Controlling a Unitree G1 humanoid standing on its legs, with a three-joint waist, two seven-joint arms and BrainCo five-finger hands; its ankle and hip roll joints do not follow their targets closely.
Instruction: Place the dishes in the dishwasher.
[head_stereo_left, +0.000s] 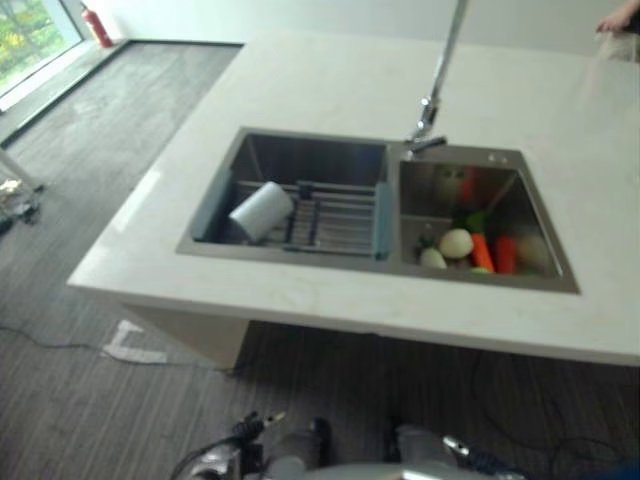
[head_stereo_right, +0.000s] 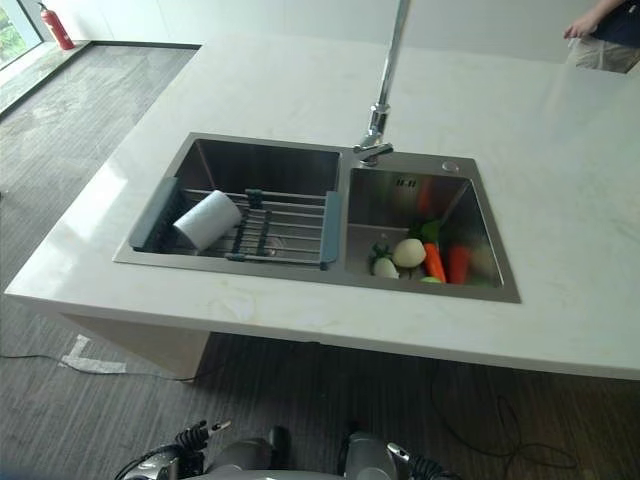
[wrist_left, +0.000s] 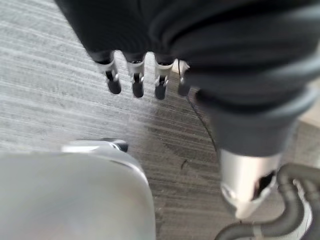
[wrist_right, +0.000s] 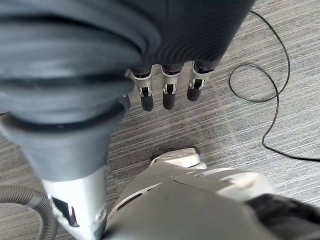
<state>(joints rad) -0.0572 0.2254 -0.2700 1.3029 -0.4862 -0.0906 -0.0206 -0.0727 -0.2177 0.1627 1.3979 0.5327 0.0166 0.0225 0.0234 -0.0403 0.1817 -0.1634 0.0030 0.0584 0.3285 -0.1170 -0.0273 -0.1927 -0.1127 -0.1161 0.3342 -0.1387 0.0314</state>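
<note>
You have not started yet. The white round cup (head_stereo_right: 207, 220) lies on the wire rack (head_stereo_right: 285, 228) in the steel sink (head_stereo_right: 260, 160). Your left hand (wrist_left: 135, 80) and right hand (wrist_right: 167, 90) hang loose, fingers straight, holding nothing. Next, reach for the cup.

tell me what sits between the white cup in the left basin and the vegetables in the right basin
Between the white cup and the vegetables lie the bare bars of the drying rack, then the steel divider between the basins, shown in both eye views.
</note>
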